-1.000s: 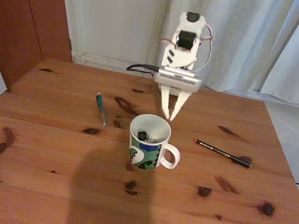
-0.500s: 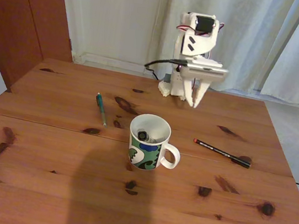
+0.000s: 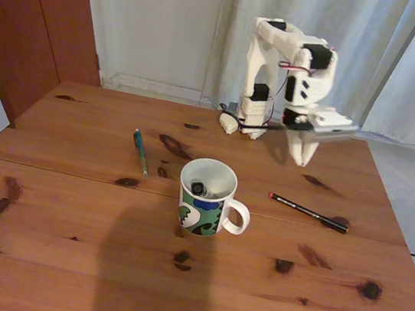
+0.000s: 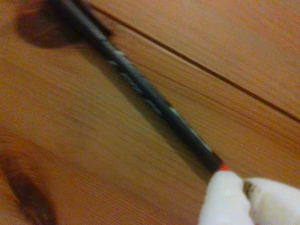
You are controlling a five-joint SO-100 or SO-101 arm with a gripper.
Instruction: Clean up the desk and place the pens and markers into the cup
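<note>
White claw (image 3: 298,157) hanging right of centre in the fixed view, tips pressed together, gripping nothing, black pen (image 3: 308,212) flat on the table (image 3: 68,213) below it – green pen (image 3: 141,151) centre left, cup (image 3: 207,197) mid-frame – a marker (image 3: 199,188) inside.

A home room: pine desk (image 3: 67,221) by pale curtains (image 3: 338,50), with a wooden door (image 3: 49,17) beside.

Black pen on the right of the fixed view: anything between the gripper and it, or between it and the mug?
Nothing visible does. The gripper hangs above bare desk behind the black pen, and only bare wood separates the pen from the mug.
</note>
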